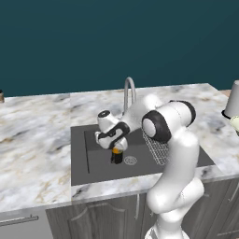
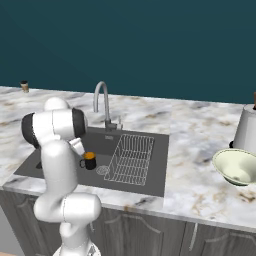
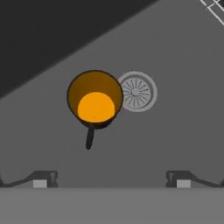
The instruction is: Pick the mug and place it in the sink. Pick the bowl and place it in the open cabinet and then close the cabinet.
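Item: black mug (image 3: 94, 99) with orange-yellow inside, standing upright on the floor of the dark grey sink (image 1: 93, 170), just beside the round drain (image 3: 137, 92), its rim overlapping the drain's edge in the hand view; handle pointing away from the drain. Tool: two-finger gripper (image 3: 111, 178) above and to one side of the mug, jaws spread wide, holding nothing, fingertips (image 3: 43, 178) clear of the mug. In the left base view the gripper (image 1: 116, 148) hangs low over the basin with the mug (image 1: 116, 156) lower and to one side of it. Sink fittings: wire rack (image 2: 131, 158) along the basin's right side; curved metal faucet (image 2: 102, 102) at the back edge. Worktop: marbled stone (image 2: 195, 130), sink recessed at its front middle. Bowl (image 2: 237, 167), cream-white inside with green outer wall, on the worktop right of the sink near the front edge, well apart from the basin. Grey-white cup-like vessel (image 2: 246, 129) just behind the bowl. Small brown object (image 2: 24, 86) at the far left back edge, too small to identify. Lower cabinet doors (image 2: 145, 235) beneath the front edge.
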Robot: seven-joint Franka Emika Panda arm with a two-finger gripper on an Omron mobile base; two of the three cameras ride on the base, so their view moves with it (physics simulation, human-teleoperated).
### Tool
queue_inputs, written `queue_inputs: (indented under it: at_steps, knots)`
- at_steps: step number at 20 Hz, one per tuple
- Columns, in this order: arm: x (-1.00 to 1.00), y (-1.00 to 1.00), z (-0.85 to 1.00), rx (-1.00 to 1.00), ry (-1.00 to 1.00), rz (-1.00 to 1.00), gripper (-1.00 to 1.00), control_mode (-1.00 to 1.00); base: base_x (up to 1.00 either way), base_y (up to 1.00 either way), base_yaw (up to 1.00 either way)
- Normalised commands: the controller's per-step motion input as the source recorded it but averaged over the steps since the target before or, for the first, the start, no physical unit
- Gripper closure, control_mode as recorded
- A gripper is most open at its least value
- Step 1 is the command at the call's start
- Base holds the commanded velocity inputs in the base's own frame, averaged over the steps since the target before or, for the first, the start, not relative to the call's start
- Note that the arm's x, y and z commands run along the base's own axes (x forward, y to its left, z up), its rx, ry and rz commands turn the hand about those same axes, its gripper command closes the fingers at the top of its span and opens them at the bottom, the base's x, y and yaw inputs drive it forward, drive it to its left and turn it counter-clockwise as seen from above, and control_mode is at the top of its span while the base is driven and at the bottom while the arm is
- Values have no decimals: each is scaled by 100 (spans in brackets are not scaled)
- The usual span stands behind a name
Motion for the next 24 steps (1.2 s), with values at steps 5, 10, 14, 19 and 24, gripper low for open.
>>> queue_inputs:
  at_steps: [5, 10, 14, 19, 24]
  knots:
    - [-61, -18, 81, 1, 17, 2, -100, -100, 0, 0, 0]
    - [-56, -30, 77, 0, 10, 8, -100, -100, 0, 0, 0]
    - [-43, -23, 82, 2, 5, 12, -100, -100, 0, 0, 0]
    - [-51, -22, 30, 7, -2, 8, -100, -100, 0, 0, 0]
    - [-54, -20, 0, 1, -12, 0, -100, -100, 0, 0, 0]
